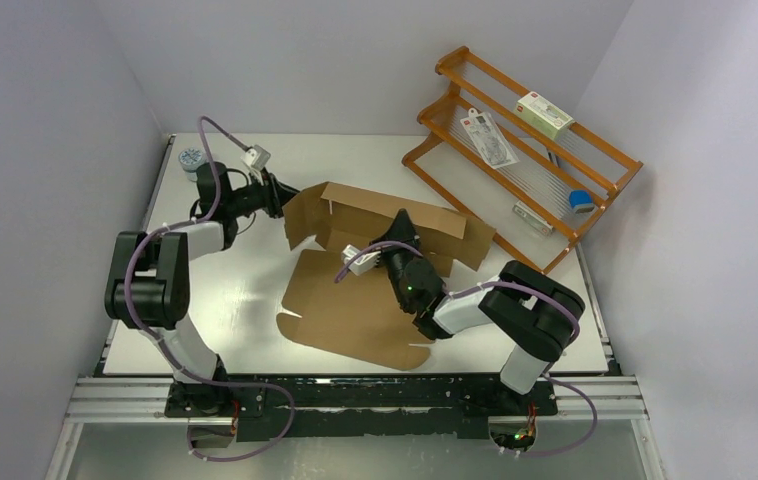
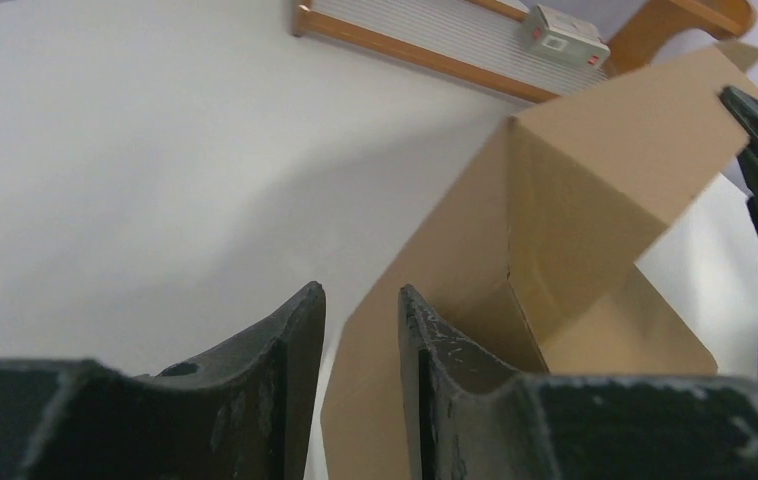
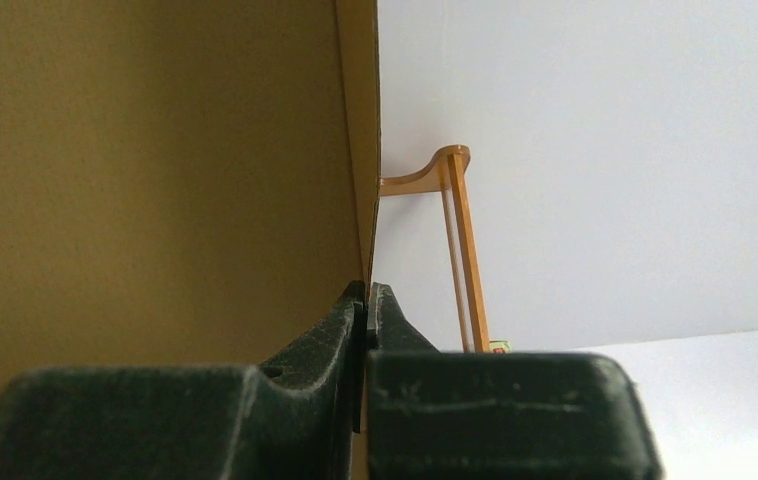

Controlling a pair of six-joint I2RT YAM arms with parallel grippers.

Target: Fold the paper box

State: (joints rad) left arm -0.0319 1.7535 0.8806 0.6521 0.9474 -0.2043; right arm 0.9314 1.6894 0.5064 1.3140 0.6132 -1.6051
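The paper box is a brown die-cut cardboard sheet, its near part flat on the table and its far wall and side flaps raised. My right gripper reaches in from the near side and is shut on the raised far wall; in the right wrist view the cardboard edge runs down between the closed fingers. My left gripper is at the raised left flap. In the left wrist view its jaws stand a little apart, with the flap just beyond the tips.
An orange wooden rack stands at the back right, close behind the box, holding a white carton with a red label and a flat packet. A small round container sits at the back left corner.
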